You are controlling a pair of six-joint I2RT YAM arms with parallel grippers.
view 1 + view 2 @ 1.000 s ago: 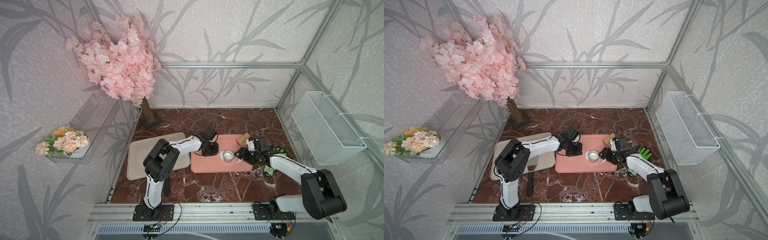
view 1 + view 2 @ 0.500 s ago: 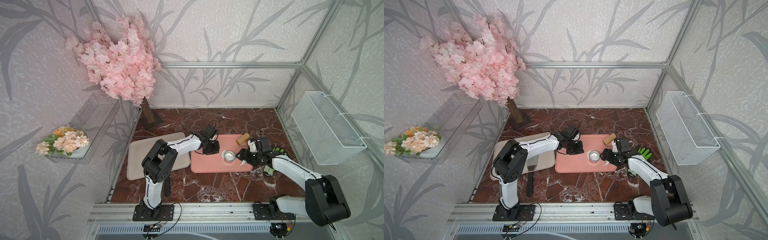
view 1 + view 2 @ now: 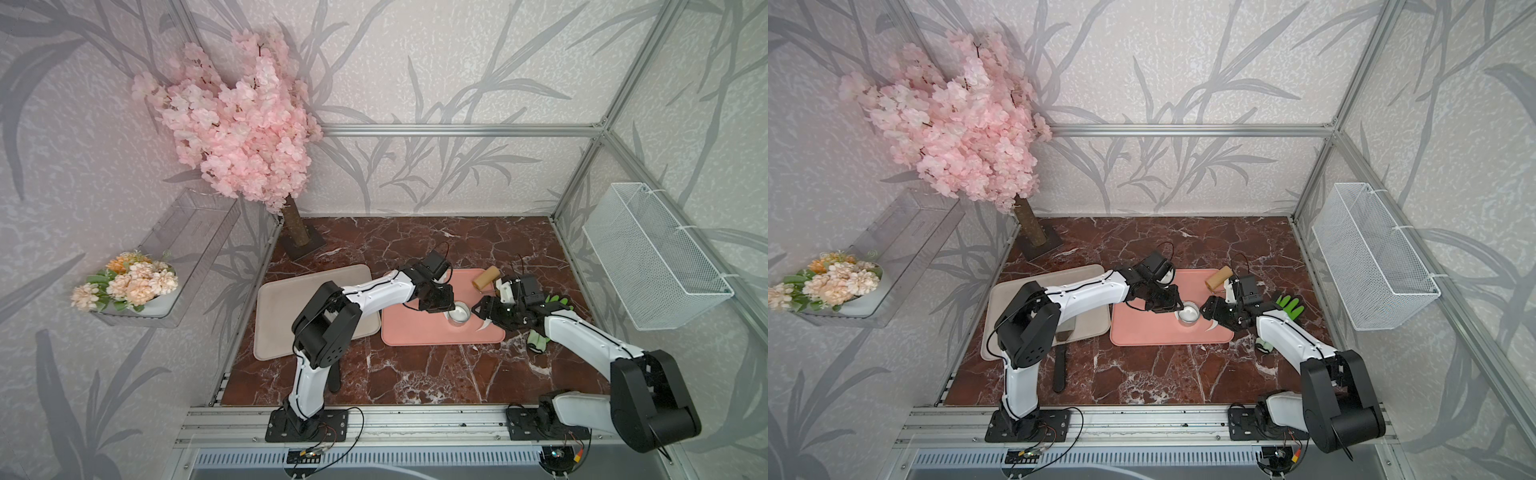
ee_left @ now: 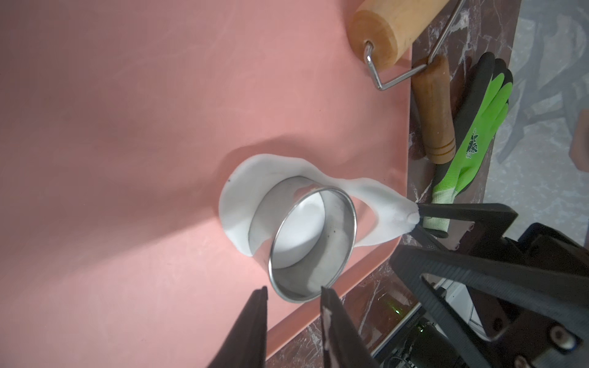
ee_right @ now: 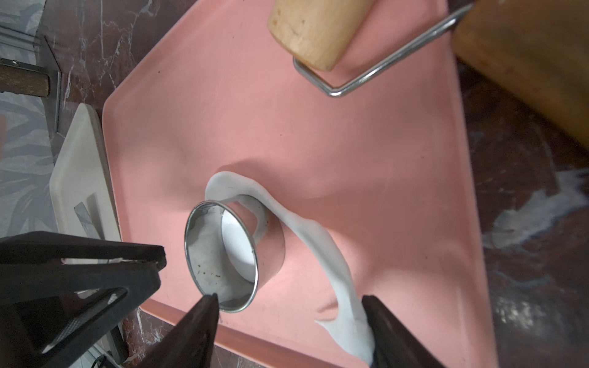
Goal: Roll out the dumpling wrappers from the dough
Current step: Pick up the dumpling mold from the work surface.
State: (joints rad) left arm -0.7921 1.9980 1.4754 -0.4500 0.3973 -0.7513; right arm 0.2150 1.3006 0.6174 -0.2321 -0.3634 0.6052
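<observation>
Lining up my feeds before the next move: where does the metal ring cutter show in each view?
In a top view: the metal ring cutter stands on the pink mat, nearer the right arm's side.
In a top view: same spot on the mat.
Left wrist: upright, with dough lying partly around it.
Right wrist: upright, with a white disc inside.
Shared landmark: the wooden roller at the mat's far corner.

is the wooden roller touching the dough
No, the wooden roller lies at the pink mat's corner, clear of the dough scrap by the metal ring.
</observation>
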